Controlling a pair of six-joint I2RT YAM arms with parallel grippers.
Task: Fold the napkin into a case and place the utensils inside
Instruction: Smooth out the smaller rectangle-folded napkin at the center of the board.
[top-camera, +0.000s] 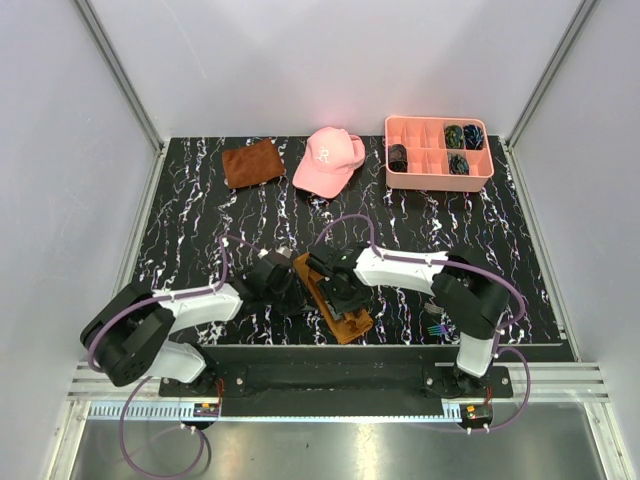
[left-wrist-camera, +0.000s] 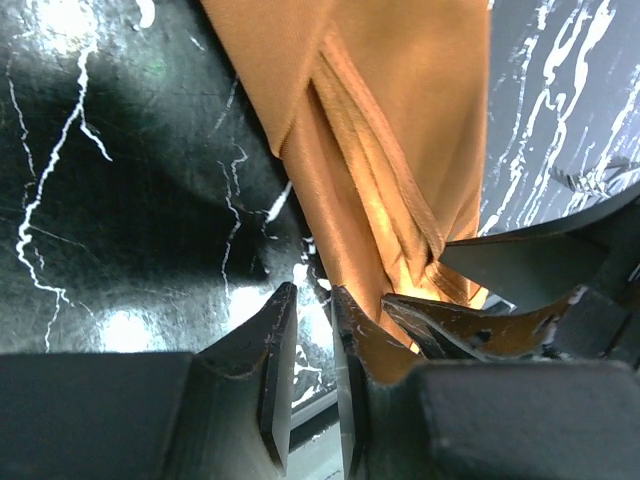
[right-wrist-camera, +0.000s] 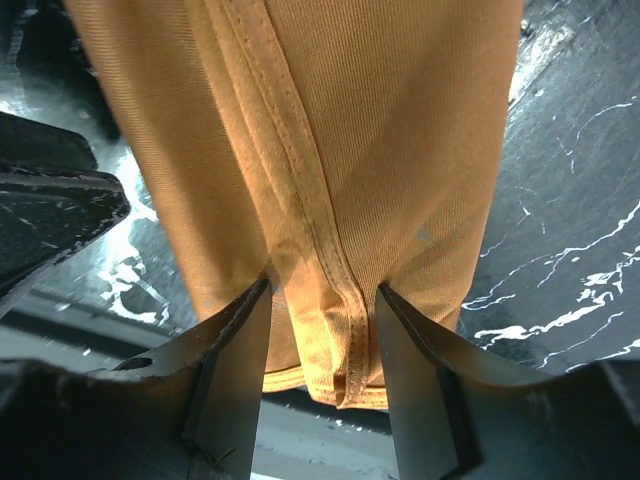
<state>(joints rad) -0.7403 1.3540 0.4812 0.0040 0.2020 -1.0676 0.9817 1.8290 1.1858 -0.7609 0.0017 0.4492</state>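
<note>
Black, white-veined bench (top-camera: 200, 220) inside pale walls, and the napkin (top-camera: 352, 322) lies at its middle near the front edge, between both arms. It's soft caramel orange, folded to a long narrow strip running diagonally, layers overlapping, with a stitched hem (right-wrist-camera: 320, 250) along its top. Right fingers (right-wrist-camera: 235, 370) stand apart, straddling that hem close to one end, cloth flat between them, not pinched. Left fingers (left-wrist-camera: 272, 345) show a narrow gap with only bench in it, just beside the strip's edge. Utensils (top-camera: 433, 327) lie by the right arm's base, apart from the napkin.
</note>
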